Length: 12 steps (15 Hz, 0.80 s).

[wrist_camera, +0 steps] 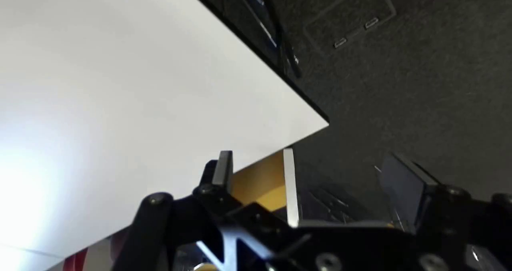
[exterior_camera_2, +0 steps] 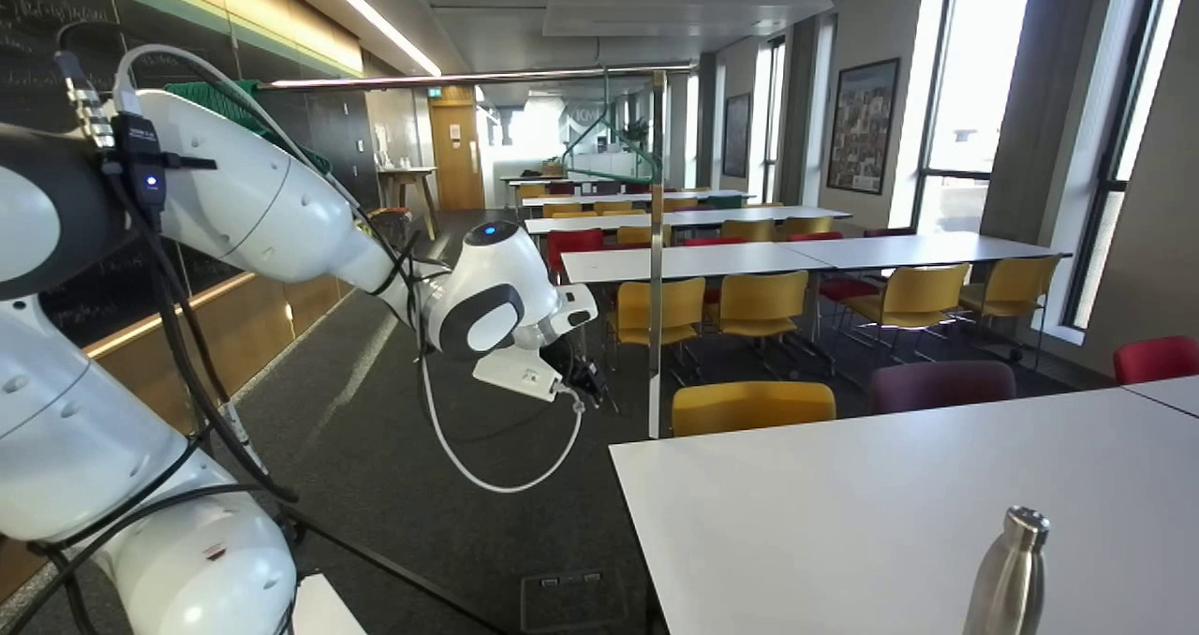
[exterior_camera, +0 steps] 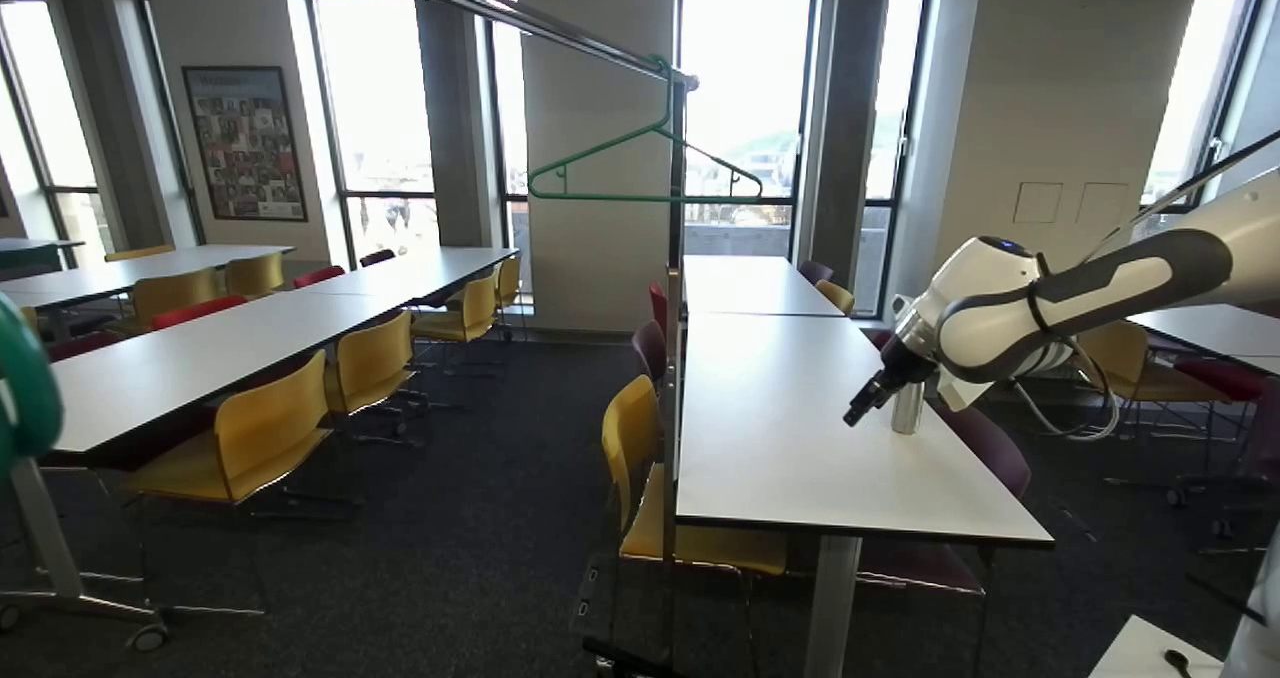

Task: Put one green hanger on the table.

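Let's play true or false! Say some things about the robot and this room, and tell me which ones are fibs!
1. A steel bottle stands upright on a white table. True.
2. The green hanger is lying beside the steel bottle. False: it hangs from the metal rail.
3. The end effector is open. True.
4. The end effector is gripping the steel bottle. False: it holds nothing, and in an exterior view the steel bottle stands clearly apart.
5. Every chair is yellow. False: a red chair and a purple chair show too.
6. A framed poster hangs on the wall. True.
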Available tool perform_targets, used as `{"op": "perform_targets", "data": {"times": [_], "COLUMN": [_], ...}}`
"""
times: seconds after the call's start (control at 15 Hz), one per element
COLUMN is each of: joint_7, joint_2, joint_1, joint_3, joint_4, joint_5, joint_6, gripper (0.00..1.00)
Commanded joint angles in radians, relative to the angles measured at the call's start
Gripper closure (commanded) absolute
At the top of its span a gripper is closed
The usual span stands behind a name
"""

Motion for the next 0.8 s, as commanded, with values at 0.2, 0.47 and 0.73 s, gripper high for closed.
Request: {"op": "perform_targets", "data": {"times": [0.2,0.47,0.73], "joint_7": [-0.036,-0.040,-0.014], "joint_2": [0.093,0.135,0.137], "joint_1": [0.071,0.116,0.106], "joint_3": [0.023,0.017,0.026], "joint_4": [0.091,0.119,0.101], "joint_5": [-0.009,-0.014,-0.004], "joint_6": [0.353,0.512,0.498], "gripper": [0.00,0.00,0.00]}}
